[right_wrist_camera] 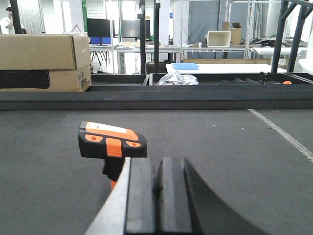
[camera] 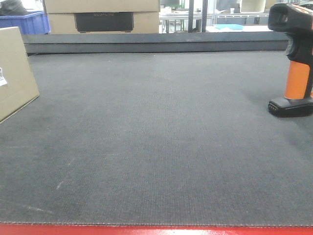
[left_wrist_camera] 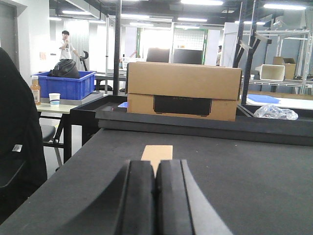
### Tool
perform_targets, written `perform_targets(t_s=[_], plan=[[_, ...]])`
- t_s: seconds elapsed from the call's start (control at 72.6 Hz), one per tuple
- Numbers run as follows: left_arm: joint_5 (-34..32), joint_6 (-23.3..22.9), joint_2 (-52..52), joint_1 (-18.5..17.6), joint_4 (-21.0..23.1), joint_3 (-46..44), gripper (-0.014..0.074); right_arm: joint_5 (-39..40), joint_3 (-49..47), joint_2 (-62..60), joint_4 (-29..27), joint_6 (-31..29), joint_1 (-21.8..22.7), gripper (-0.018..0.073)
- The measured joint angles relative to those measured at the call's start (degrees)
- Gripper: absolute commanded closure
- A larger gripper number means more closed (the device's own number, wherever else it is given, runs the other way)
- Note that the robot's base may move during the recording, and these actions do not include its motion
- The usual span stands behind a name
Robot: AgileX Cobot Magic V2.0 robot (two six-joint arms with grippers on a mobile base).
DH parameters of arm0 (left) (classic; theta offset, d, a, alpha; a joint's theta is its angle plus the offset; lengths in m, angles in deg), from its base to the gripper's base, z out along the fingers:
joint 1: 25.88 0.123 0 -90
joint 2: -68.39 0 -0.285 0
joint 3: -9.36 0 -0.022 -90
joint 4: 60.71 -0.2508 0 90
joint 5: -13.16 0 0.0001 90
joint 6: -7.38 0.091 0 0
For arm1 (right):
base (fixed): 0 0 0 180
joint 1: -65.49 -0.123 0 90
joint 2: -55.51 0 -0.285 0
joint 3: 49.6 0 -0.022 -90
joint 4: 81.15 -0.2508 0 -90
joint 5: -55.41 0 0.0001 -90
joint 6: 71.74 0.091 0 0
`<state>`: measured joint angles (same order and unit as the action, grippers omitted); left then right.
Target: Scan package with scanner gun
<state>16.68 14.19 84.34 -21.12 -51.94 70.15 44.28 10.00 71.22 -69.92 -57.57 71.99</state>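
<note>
My right gripper (right_wrist_camera: 155, 196) has its pads pressed together on nothing, and the scanner gun (right_wrist_camera: 111, 143) stands just ahead of it and a little to its left, upright on its flat foot on the dark mat (camera: 156, 147). Its long axis runs up and down: black head on top, orange handle below, so I judge I must part the pads and come in level around the handle. The right arm is clearly the nearer one for this.

My left gripper (left_wrist_camera: 156, 196) is likewise closed and empty. The package (left_wrist_camera: 157, 153) stands on edge straight ahead of it, showing me a narrow end, so its long axis seems to point away from my hand; that arm is nearer the box.

Beyond the mat's far edge sits a larger carton (left_wrist_camera: 183, 90) with a dark panel. Farther left, a blue bin (left_wrist_camera: 63, 84) holds a dark bag (left_wrist_camera: 64, 69).
</note>
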Motion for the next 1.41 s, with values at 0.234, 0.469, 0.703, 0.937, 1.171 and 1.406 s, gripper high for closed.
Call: perform_targets(t_s=[0.234,0.469,0.703,0.937,1.171,1.406], plan=[[0.00,0.00,0.00,0.00,0.00,0.00,0.0707,0.00,0.00,0.00,0.00,0.00,0.00,0.0727],[0.00,0.00,0.00,0.00,0.00,0.00,0.0707,-0.24,0.00,0.00,0.00,0.00,0.00,0.0727],[-0.11,0.00,0.00,0.00,0.00,0.00,0.0707,-1.11,0.72,-1.37,-7.33,-10.35,-2.27,0.0727],[-0.11,0.00,0.00,0.00,0.00,0.00,0.0707,1.16,7.81,-6.94,-13.15,-18.70,-4.28,0.0727],[-0.21,0.00,0.00,0.00,0.00,0.03,0.0707,9.20,16.83,-7.69,-14.79,-18.93,-3.97,0.0727],[-0.21,0.00,0.00,0.00,0.00,0.03,0.0707,11.13,17.47,-7.72,-14.91,-18.93,-3.97,0.0727]])
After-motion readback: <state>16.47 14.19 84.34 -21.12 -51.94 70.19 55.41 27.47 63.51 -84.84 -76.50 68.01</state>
